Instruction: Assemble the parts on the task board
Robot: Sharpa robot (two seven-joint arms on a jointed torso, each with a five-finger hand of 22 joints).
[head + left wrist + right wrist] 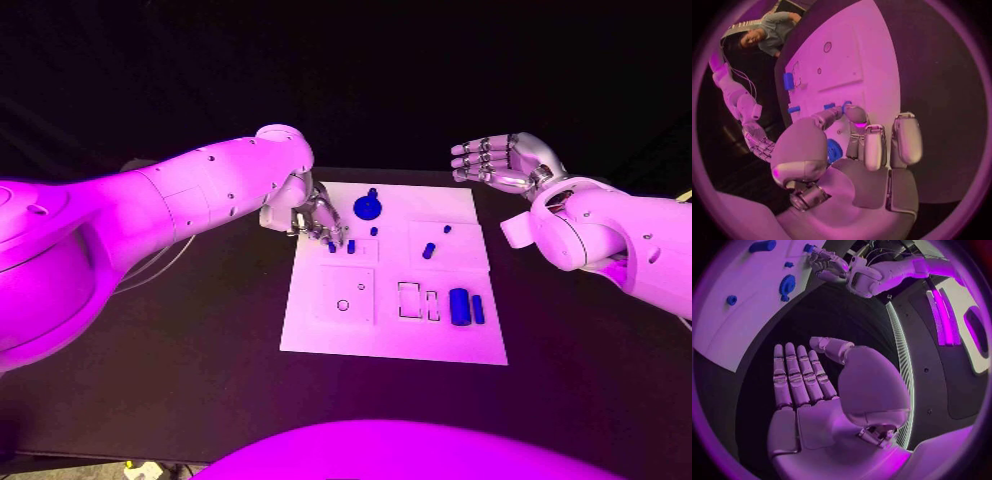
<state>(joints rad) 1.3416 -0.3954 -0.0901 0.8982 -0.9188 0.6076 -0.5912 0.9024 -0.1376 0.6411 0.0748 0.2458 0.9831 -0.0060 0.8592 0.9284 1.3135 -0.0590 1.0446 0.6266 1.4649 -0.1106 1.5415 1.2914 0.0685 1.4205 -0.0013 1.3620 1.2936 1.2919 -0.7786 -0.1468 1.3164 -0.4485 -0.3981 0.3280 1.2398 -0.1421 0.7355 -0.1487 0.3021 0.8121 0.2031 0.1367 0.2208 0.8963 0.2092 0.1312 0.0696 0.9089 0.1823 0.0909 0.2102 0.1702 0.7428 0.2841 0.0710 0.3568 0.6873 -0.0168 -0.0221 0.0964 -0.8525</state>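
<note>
Near edge of the white task board: bare recesses on the near-left, two blue cylinders lying side by side on the near-right, long axes running near-to-far. Mid board: a small blue peg, tilted, and a tiny blue piece just beyond it. Far-left of the board: left robot hand is down over the board's left edge, fingertips at a pair of short blue pegs. Left wrist view shows the thumb and a fingertip closed at a small blue peg there; looks like a pinch, but contact is partly hidden, so I can't tell if it's actually clamped. The round blue knob sits just right of that hand, toward the far edge. Key relation: the pegs lie directly under the left fingertips, on the near-right side of the palm, so the left robot hand is far nearer than the right. Right robot hand hovers beyond the board's far-right corner, well apart from every part, fingers extended and together, thumb apart, palm bare, holding nothing. My read: placing a peg, insertion not yet done. Tabletop is black and flat; room behind is dark.
</note>
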